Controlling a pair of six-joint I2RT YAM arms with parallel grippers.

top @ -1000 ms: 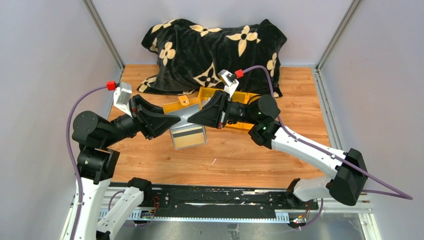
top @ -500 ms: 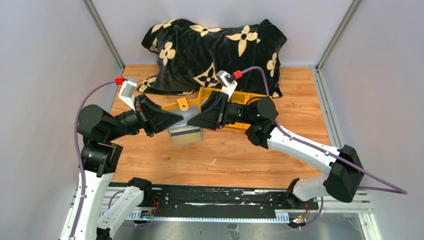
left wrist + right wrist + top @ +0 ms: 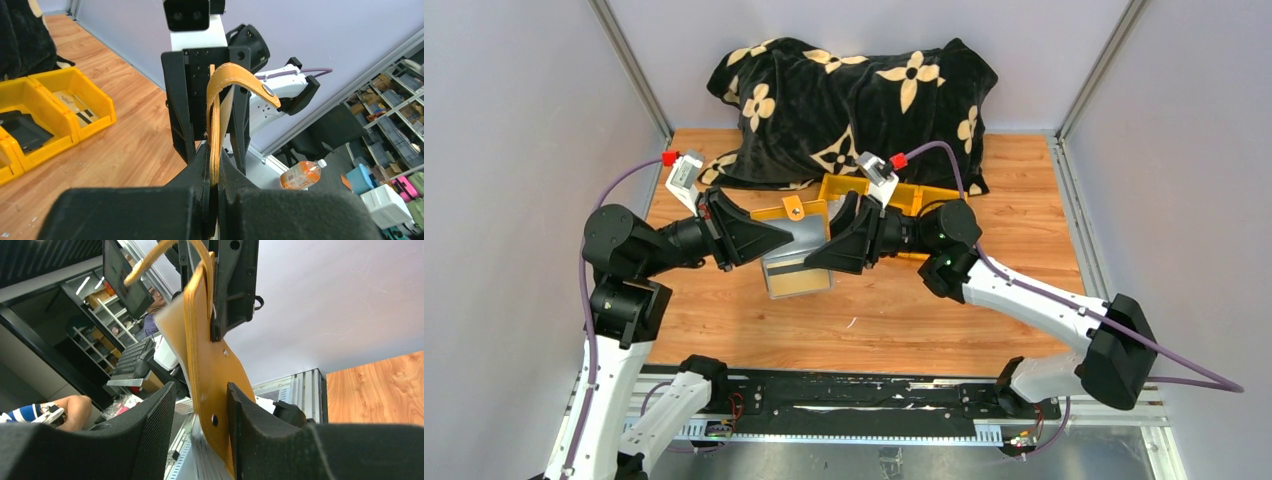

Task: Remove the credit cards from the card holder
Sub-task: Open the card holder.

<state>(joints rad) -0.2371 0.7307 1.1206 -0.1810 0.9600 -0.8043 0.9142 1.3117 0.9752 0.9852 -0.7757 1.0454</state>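
Observation:
The card holder (image 3: 801, 232), a silvery case with a mustard-yellow flap (image 3: 792, 209), hangs in the air between my two grippers. My left gripper (image 3: 781, 239) is shut on its yellow edge, as the left wrist view (image 3: 214, 161) shows with the flap (image 3: 217, 95) standing up from the jaws. My right gripper (image 3: 817, 258) is open, its jaws either side of the holder (image 3: 210, 357). One finger (image 3: 240, 405) touches the yellow side and the other stands apart. A pale card (image 3: 798, 281) with a dark stripe sticks out below the case.
Yellow bins (image 3: 906, 196) sit behind the right arm, and the left wrist view shows them (image 3: 70, 80) holding a black lump (image 3: 20, 129) and a beige box (image 3: 75, 102). A black flowered blanket (image 3: 854, 90) lies at the back. Wood floor lies under the holder.
The left arm has turned a little. The right gripper has opened at the holder. The holder has barely moved.

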